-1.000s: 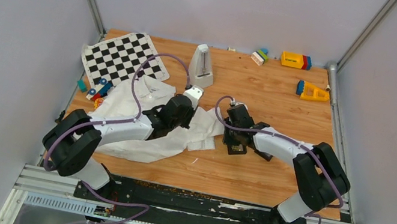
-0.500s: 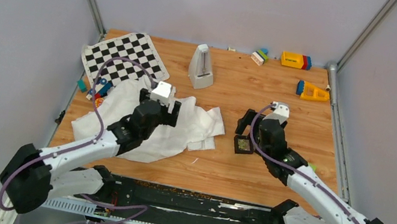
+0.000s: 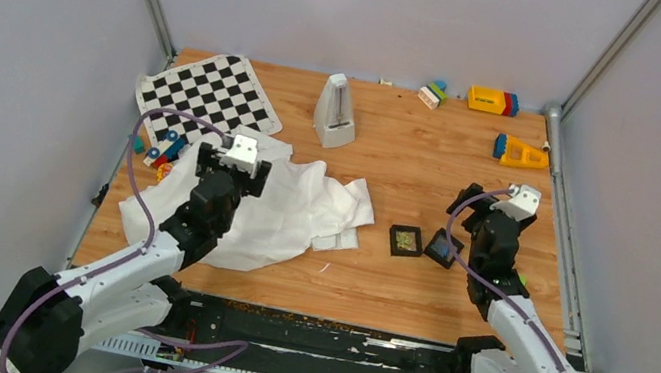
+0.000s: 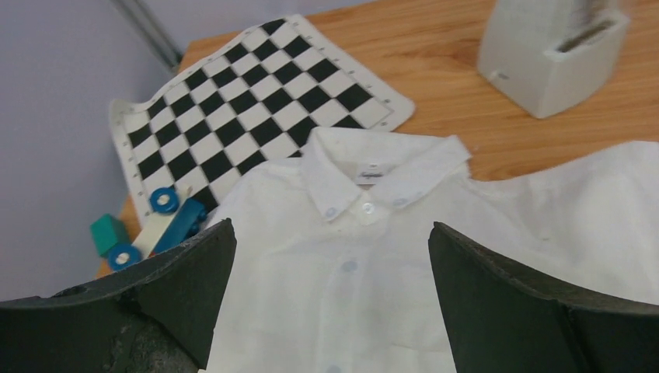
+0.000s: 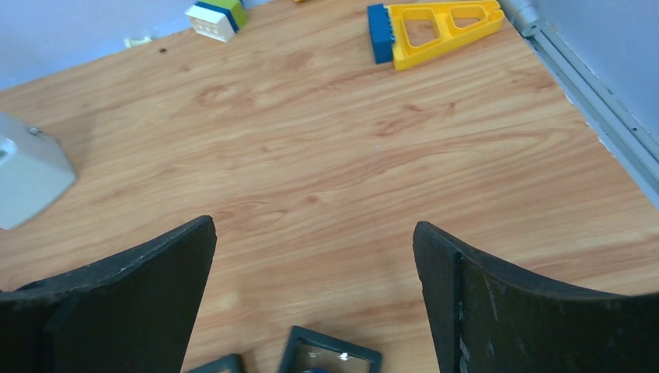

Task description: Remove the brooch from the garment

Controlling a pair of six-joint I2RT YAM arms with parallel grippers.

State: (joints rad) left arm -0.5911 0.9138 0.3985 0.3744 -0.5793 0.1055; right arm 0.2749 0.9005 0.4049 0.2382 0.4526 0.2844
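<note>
The garment (image 3: 292, 211), a white collared shirt with buttons, lies crumpled on the left of the table; in the left wrist view its collar and button row (image 4: 350, 264) face me, with no ornament showing on them. My left gripper (image 3: 234, 162) (image 4: 330, 227) hovers open over the shirt's chest, empty. A greenish-gold glitter, the brooch (image 3: 406, 241), sits inside a small black square box to the right of the shirt. My right gripper (image 3: 491, 201) (image 5: 312, 224) is open and empty, just right of a second black box (image 3: 443, 248) (image 5: 330, 359).
A chequered mat (image 3: 209, 100) (image 4: 249, 101) and small blue pieces (image 3: 166, 144) (image 4: 167, 221) lie left of the shirt. A white wedge-shaped case (image 3: 336, 111) stands at the back. A yellow triangle toy (image 3: 519, 153) (image 5: 443, 23) and coloured blocks (image 3: 493, 100) sit far right.
Both grippers went from shut to open. Both arms rose, the left one leftward over the shirt, the right one rightward off the boxes, uncovering the second box.
</note>
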